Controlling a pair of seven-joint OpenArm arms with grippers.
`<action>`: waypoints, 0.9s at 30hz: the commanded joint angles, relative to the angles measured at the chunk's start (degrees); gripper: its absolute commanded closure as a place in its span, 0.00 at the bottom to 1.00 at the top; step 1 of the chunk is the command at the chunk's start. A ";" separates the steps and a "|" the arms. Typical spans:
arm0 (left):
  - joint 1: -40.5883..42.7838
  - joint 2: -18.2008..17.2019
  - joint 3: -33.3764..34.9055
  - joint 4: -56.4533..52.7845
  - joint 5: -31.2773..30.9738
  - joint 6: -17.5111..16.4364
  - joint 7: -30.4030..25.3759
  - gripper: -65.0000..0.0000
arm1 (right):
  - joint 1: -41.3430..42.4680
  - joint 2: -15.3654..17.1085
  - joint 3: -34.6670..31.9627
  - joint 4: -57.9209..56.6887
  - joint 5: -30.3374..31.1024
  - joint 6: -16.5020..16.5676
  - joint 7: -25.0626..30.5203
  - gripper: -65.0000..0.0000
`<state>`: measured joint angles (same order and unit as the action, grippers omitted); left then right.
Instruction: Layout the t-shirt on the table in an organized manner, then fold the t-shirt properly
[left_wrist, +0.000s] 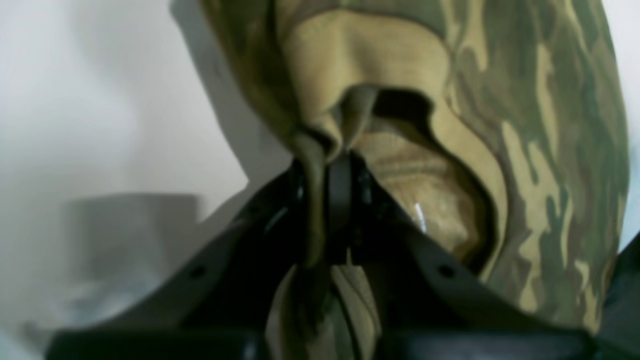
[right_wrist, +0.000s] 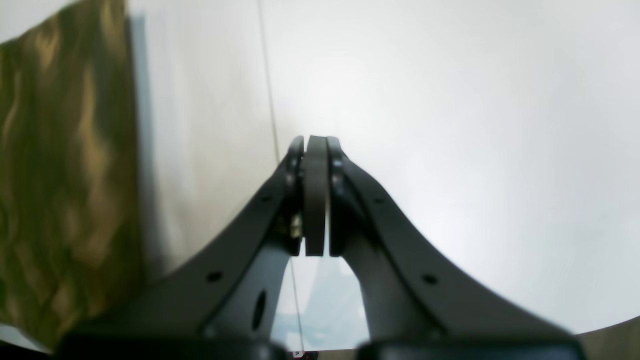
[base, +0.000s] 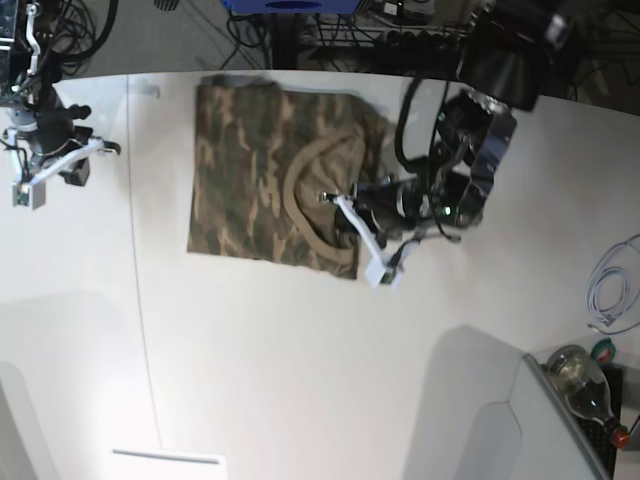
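Camouflage cloth in olive, brown and tan lies bunched toward the far side of the white desk (base: 300, 380): the t-shirt (base: 250, 200) is roughly a rectangle in the base view, but it is doubled over on itself, with the tan neck band curving across its near right part and the layers not lying flat. It is neither spread out nor folded in any tidy way, so the work is at the laying-out stage, and at its start.

The left claw (left_wrist: 340, 165) has its jaws pinched together on a fold of the tan fabric beside the neck opening; the left wrist view shows cloth gathered between the black fingers and trailing down past them. In the base view this arm reaches in over the shirt's right edge. The right claw (right_wrist: 315, 195) is closed with nothing between its pads and hangs over bare desk, well apart from the garment, whose edge shows only at the left of its wrist view, beyond the thin dark seam line (right_wrist: 267, 80).

The next move, as I judge it, calls for lifting or drawing the pinched fold outward to open the doubled layers, without dragging the whole shirt along. The idle arm would likely need to come across and take a second hold, so the cloth can be stretched flat between two points.
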<state>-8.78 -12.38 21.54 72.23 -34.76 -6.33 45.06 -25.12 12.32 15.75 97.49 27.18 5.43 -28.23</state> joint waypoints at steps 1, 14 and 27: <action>-3.22 -1.38 2.77 1.31 -0.53 -0.57 0.26 1.00 | 0.20 0.47 0.30 1.19 0.65 0.41 1.11 1.00; -24.59 1.00 45.93 -5.46 30.85 -0.57 -1.41 1.00 | -0.77 0.39 0.38 1.28 0.82 -0.11 0.93 1.00; -21.33 13.48 46.11 -22.16 64.26 -0.66 -27.52 1.00 | -2.52 0.30 0.38 0.92 0.82 -0.20 0.93 1.00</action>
<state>-28.73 0.16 67.92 49.19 29.23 -7.57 18.57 -27.66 12.03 15.77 97.56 27.81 5.23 -28.45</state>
